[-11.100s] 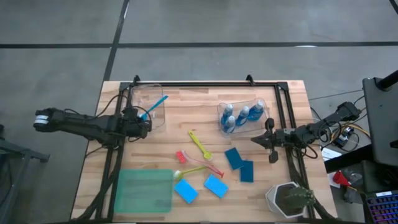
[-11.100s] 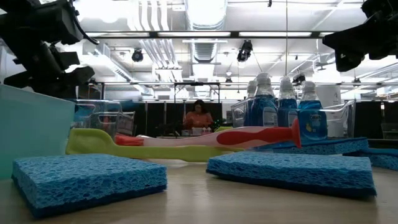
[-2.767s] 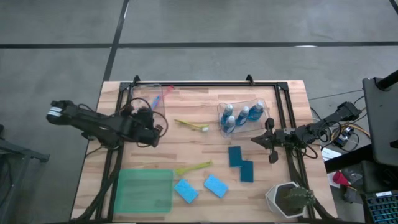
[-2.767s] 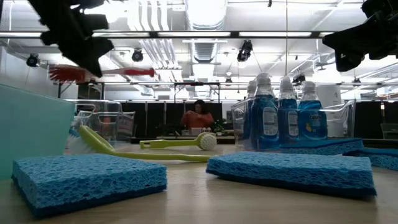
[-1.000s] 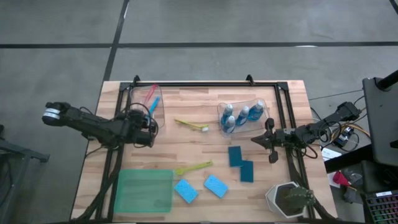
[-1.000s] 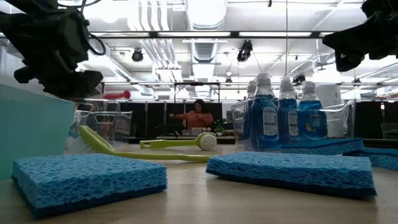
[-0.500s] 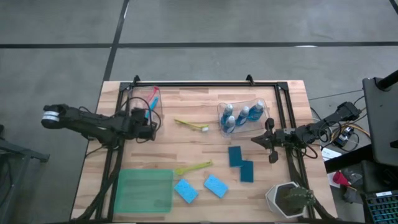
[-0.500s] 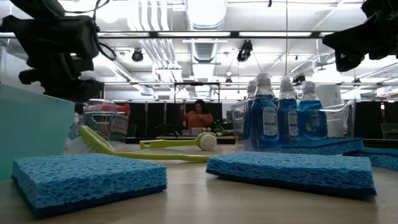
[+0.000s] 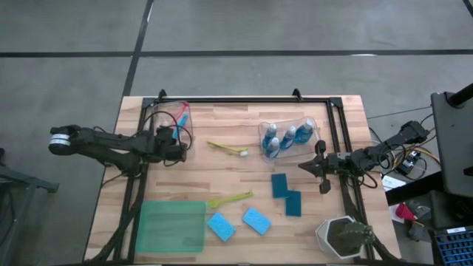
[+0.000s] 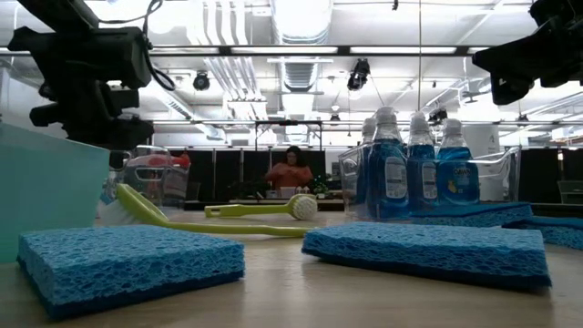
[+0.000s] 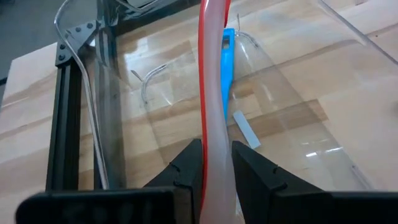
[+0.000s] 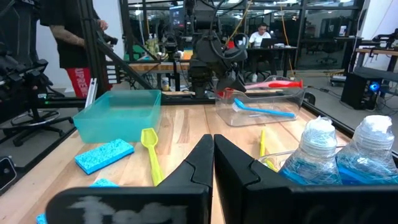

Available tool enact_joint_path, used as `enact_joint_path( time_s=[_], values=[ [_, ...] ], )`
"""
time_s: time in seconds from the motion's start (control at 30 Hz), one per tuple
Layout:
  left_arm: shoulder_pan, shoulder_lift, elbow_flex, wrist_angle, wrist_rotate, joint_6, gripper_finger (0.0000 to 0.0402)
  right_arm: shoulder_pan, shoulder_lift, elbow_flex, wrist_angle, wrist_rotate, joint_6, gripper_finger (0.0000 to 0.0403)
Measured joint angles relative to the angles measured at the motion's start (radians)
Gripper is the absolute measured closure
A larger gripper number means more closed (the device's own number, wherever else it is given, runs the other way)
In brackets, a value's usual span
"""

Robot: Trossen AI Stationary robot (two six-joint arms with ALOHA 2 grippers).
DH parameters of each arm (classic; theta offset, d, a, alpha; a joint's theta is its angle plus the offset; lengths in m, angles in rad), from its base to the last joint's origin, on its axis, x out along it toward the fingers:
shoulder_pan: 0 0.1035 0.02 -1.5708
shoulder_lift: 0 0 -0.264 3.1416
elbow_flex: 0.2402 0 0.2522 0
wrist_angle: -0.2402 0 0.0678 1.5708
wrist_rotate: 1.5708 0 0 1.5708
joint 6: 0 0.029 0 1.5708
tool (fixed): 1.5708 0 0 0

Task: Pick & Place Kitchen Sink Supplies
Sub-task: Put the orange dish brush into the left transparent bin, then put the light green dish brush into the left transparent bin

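My left gripper is shut on a pink brush at the near end of a clear bin on the table's far left. A blue brush lies in that bin. Four blue bottles stand in a second clear bin. Two yellow-green brushes lie on the table, along with two teal sponges and two blue sponges. My right gripper is shut and waits at the table's right side. My left gripper pinches the pink brush's handle between its two fingers. The fingers point toward the table's far edge and lie along the handle. The brush is lifted clear of the table and reaches forward over the clear bin, beside the blue brush.
A green tray sits at the near left. A white pot with a plant stands at the near right corner. A black frame runs along the far edge and both sides. A yellow-green brush lies between the two bins.
My left gripper has moved a little toward the far edge and down, still shut on the pink brush. The brush's far end has sunk from above the clear bin's rim down to the rim.
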Motion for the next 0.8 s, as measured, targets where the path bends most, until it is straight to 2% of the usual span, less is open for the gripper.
enact_joint_path(
  time_s=[0.37,0.5,0.67,0.8],
  values=[
    [0.0,0.0,0.006,-0.001,-0.024,0.019,0.0238,0.0,0.0,0.0,0.0,0.0,0.001,0.0394],
    [0.0,0.0,0.053,0.0,-0.026,0.109,0.0212,0.0,0.0,0.0,0.0,0.0,0.0,0.0394],
    [-0.006,0.0,0.138,0.043,-0.054,0.216,0.0205,0.0,0.0,0.0,0.0,0.0,0.001,0.0394],
    [-0.027,0.0,0.179,0.204,-0.029,0.386,0.021,0.0,0.0,0.0,0.0,0.0,0.001,0.0394]
  ],
)
